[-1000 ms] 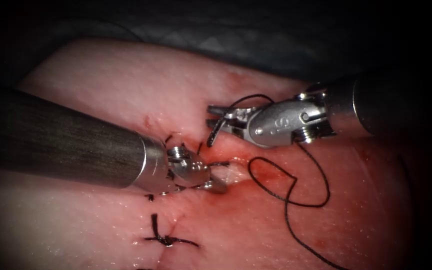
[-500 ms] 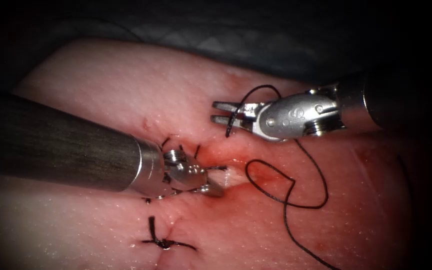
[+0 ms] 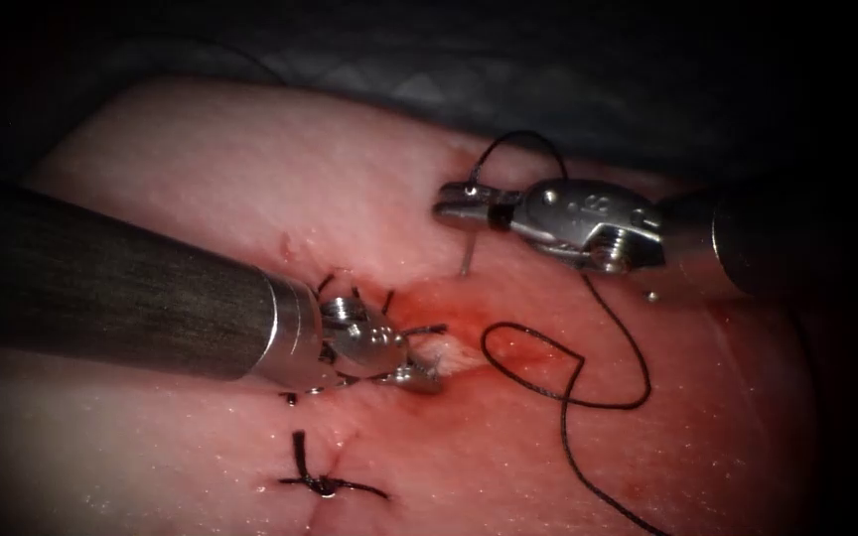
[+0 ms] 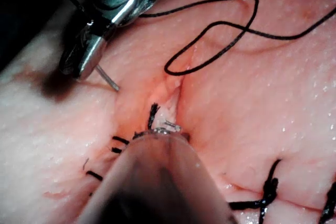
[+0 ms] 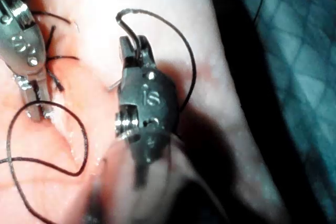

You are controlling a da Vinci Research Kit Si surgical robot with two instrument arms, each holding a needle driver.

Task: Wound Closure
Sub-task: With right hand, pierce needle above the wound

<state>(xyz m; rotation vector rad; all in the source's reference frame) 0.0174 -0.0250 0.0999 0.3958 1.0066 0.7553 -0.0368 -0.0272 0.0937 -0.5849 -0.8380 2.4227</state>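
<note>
Holding the needle [image 3: 468,250] across closed jaws, the right tool [image 3: 461,201] hangs above the tissue [image 3: 250,179] on the right of the cut [image 3: 444,349]. The grip falls well back along the curve, nearer the thread end than the middle; the pointed end sticks down out of the jaws toward the tissue and is free of it. In the right wrist view the thread arcs up over the tool [image 5: 132,51], running off the needle's tail. In the left wrist view the point [image 4: 107,80] hangs just clear of the surface beside the right tool [image 4: 84,64].

From the needle's tail the thread [image 3: 568,387] passes behind the right tool, drops onto the tissue right of the cut and lies there in a slack loop.

At the cut sits the left tool [image 3: 417,372], its tip pressed against the open wound edge; I cannot tell how its jaws stand or whether they hold anything. Short dark thread ends [image 3: 389,298] stick up beside it. A tied stitch [image 3: 325,481] lies nearer the camera, and red fluid [image 3: 518,347] stains the tissue around the cut.
</note>
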